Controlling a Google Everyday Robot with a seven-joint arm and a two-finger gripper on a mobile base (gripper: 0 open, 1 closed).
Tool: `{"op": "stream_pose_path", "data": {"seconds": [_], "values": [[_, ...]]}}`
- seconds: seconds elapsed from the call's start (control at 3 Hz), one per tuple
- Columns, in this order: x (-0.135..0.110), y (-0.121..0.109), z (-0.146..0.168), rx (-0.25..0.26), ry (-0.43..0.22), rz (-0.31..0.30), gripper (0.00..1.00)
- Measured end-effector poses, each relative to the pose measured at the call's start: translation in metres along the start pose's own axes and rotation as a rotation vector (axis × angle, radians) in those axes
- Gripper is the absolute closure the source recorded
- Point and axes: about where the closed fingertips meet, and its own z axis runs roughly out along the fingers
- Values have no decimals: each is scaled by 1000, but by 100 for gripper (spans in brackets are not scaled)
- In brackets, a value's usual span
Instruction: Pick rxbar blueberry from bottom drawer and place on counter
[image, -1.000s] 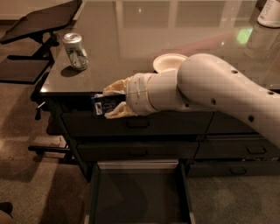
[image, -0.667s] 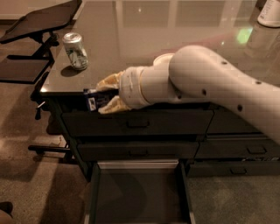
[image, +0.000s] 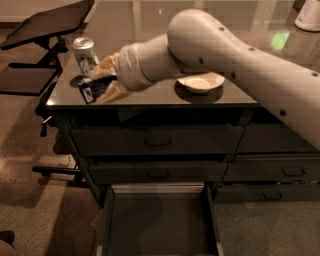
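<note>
My gripper (image: 102, 81) is over the front left corner of the counter (image: 165, 97), shut on the rxbar blueberry (image: 91, 89). The dark blue bar with white print sticks out to the left of the fingers (image: 113, 91), well above the counter surface. The bottom drawer (image: 159, 220) stands pulled open below, its flat dark interior bare. The white arm reaches in from the right across the counter.
A silver-green soda can (image: 84, 54) stands just behind the gripper on the counter's left edge. A small white bowl (image: 201, 81) sits on the counter under the arm. A black angled stand (image: 45, 22) is at the far left. Two closed handled drawers (image: 157, 141) sit above the open one.
The gripper with the bar has risen from in front of the top drawer and moved left and back, up over the counter's front left corner beside the can.
</note>
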Motion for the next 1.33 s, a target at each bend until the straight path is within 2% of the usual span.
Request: {"op": "stream_pose_path", "data": {"seconds": [0.33,0.67,1.0,1.33], "values": [[19,-26,13,-13,-10,10,100],[56,-31,18,-26,7,73,100],[86,-24,22,-44,17,133,100],[102,-22,19,-49,47,170,82]]}}
